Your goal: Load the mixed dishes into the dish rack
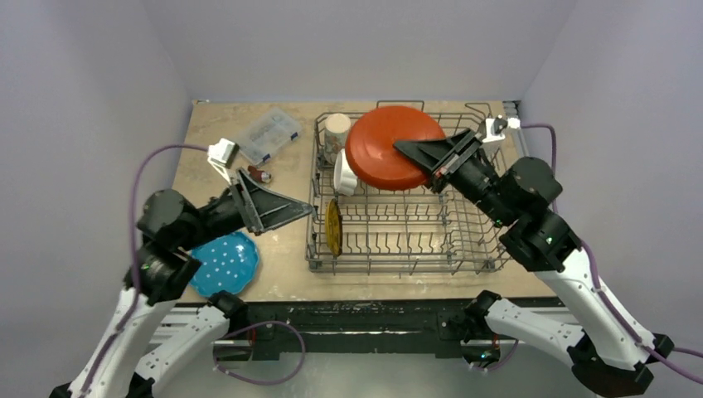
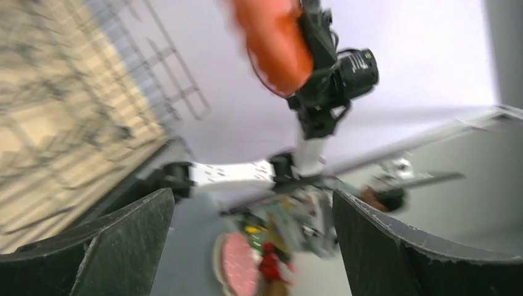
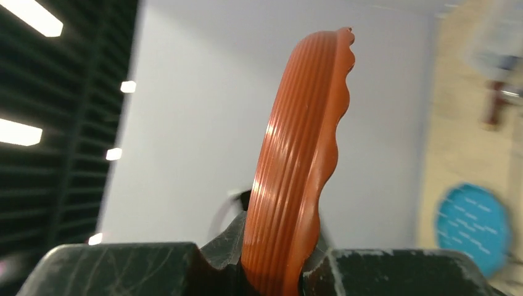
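Grips the round orange ribbed plate by its rim in the right hand over the grey wire dish rack, and holds the left hand wide open and empty beside it.

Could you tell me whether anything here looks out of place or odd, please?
Nothing looks spilled or broken. The blue plate lies flat on the table, outside the dish rack, partly under the left arm. The orange plate hangs above the rack, clamped by its rim in the right pincer.

The right fingers pinch the orange plate over the dish rack; left fingers gape beside it.
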Controlling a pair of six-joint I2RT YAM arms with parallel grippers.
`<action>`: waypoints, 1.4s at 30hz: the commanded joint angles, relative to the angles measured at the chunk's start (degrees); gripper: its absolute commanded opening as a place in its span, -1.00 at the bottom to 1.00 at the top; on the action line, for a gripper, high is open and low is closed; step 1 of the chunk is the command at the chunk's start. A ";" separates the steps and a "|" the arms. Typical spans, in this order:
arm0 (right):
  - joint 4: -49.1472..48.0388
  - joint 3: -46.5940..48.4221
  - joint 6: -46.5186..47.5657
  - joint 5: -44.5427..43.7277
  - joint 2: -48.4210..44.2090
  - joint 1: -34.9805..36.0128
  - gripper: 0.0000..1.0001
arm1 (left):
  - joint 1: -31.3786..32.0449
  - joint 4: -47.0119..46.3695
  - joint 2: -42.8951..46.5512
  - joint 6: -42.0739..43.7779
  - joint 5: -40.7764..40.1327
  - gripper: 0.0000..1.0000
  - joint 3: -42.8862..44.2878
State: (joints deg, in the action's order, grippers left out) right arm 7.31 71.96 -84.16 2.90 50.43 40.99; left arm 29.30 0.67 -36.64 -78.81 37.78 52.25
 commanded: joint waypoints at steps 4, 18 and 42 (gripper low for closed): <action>34.33 3.03 11.27 -2.81 6.41 0.25 -1.00 | -0.55 78.79 -4.86 51.44 -29.17 1.00 35.06; 53.99 30.53 31.58 -5.65 36.06 8.17 -1.00 | -0.41 75.41 -3.04 52.61 -23.81 0.98 35.80; 46.34 22.11 32.24 -5.36 41.95 12.45 -1.00 | -0.04 74.30 -4.03 51.08 -21.56 0.95 31.79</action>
State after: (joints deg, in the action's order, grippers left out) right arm 55.61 95.04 -50.72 -3.53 93.78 52.01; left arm 29.02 76.40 -40.29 -27.42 14.26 84.82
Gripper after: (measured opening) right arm 0.144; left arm 0.982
